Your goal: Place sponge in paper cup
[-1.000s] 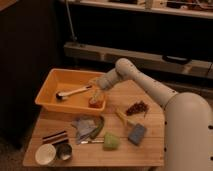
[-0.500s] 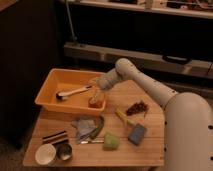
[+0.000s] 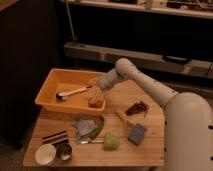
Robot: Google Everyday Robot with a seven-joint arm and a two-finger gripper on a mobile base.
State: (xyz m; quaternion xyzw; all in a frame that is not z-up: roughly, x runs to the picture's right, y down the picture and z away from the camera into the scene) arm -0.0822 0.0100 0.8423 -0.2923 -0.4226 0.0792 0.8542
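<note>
Status, left to right.

- Paper cup: upright at the front-left corner of the desk. Looks empty.
- Metal cup: just beside it on the right. Wrong target, easy to confuse.
- Orange bin: at the back-left, with a white-handled brush lying in it.
- My gripper: low over the bin's right end, right by an orange-brown item. The jaws are spread, not pinching anything.
- Light green lump: near the front edge, between the cups and the sponge.
- Sponge: flat on the desk at front-right, well apart from both my gripper and the paper cup.

Progress: as I read it, nothing done. The sponge isn't grasped and the cup isn't loaded. Left to do: clear the bin, reach over to the sponge, pick it, carry it across the clutter to the front-left, and drop it in the white cup.

Surface: a light wooden slatted top, crowded. A grey cloth and red bits also lie on it.

Room: dim, with dark shelving behind.
</note>
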